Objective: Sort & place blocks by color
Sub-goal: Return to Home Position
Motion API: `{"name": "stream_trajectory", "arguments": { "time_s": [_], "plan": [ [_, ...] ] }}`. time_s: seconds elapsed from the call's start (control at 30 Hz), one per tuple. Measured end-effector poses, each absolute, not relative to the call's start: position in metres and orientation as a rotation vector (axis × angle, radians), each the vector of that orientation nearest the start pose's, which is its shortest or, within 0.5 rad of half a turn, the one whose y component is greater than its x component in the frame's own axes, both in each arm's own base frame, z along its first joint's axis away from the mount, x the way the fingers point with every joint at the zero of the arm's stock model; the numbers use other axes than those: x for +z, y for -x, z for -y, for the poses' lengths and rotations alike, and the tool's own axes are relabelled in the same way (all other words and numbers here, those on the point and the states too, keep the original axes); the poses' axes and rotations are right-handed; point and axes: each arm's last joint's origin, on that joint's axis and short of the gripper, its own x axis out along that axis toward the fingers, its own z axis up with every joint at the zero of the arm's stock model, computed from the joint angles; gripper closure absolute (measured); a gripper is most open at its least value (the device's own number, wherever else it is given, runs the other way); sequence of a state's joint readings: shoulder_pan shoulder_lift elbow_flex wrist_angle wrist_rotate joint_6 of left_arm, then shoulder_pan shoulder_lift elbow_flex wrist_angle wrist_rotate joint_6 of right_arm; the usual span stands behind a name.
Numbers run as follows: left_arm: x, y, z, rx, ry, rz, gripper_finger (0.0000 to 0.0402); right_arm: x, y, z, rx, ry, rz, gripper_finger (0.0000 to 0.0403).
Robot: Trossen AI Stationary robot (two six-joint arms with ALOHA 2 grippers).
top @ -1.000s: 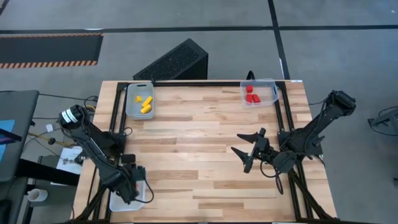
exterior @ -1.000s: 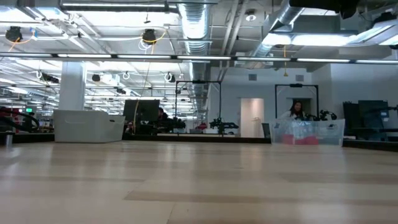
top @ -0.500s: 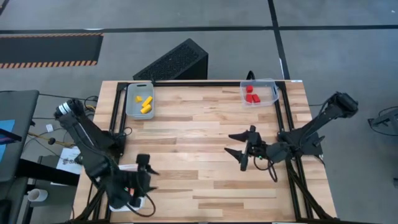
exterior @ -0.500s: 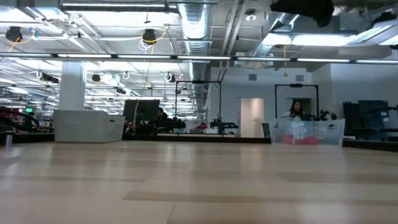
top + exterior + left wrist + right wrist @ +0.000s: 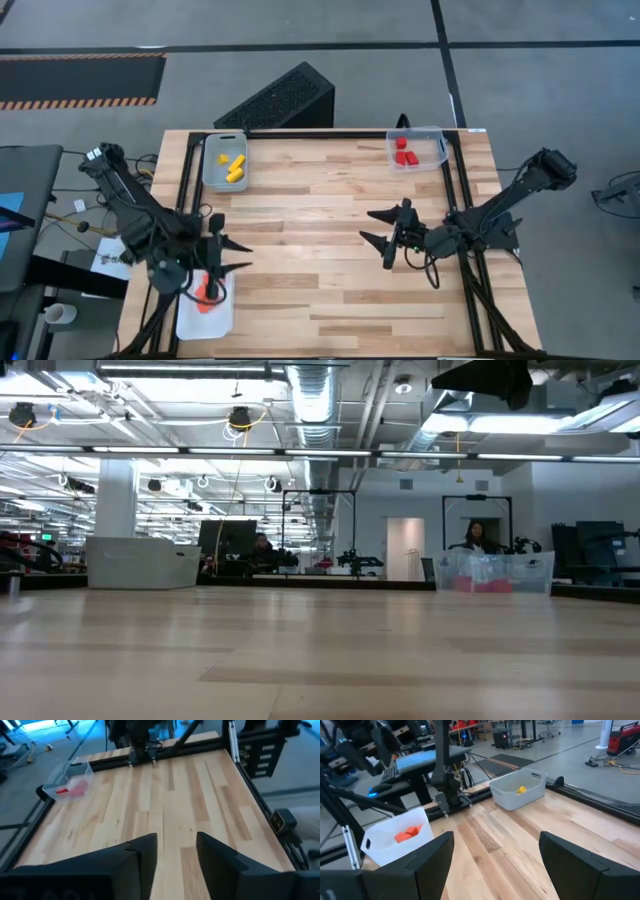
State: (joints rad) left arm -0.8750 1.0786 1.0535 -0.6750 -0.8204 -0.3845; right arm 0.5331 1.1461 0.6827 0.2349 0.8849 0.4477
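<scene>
The left gripper (image 5: 232, 256) is open and holds nothing. The orange blocks (image 5: 208, 290) lie in the white tray (image 5: 205, 320) just beside it. From above, the arm partly hides them, but the right wrist view shows them well. Yellow blocks (image 5: 234, 167) fill the gray tray (image 5: 215, 178), and red blocks (image 5: 404, 152) the clear tray (image 5: 430, 150). The right gripper (image 5: 378, 238) is open too.

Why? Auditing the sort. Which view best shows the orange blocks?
Right wrist view: small orange blocks show plainly in the white plastic tray. High view: partly covered by the left arm. Others miss them.
</scene>
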Motion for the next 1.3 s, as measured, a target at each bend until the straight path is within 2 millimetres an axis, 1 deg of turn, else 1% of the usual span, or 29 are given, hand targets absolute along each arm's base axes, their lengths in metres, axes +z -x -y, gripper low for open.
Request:
{"name": "stream_trajectory", "arguments": {
  "time_s": [0.13,0.2,0.37,0.6,0.73,1.3],
  "plan": [
    [0.321,-0.147,0.134,0.050,-0.087,-0.414,0.0309,0.269,-0.219,-0.103,-0.381,-0.293,-0.093,0.0088],
    [0.318,-0.146,0.129,0.048,-0.067,-0.389,0.0326,0.269,-0.219,-0.103,-0.380,-0.293,-0.092,0.0088],
    [0.317,-0.144,0.121,0.014,-0.042,-0.324,0.0360,0.269,-0.219,-0.103,-0.393,-0.307,-0.087,0.0088],
    [0.315,-0.143,0.114,0.031,-0.039,-0.315,0.0392,0.265,-0.220,-0.098,-0.417,-0.326,-0.105,0.0088],
    [0.316,-0.143,0.114,0.031,-0.039,-0.312,0.0400,0.264,-0.220,-0.098,-0.418,-0.326,-0.121,0.0088],
    [0.316,-0.143,0.113,0.052,-0.043,-0.307,0.0400,0.260,-0.219,-0.096,-0.435,-0.293,-0.156,0.0088]
  ]
}}
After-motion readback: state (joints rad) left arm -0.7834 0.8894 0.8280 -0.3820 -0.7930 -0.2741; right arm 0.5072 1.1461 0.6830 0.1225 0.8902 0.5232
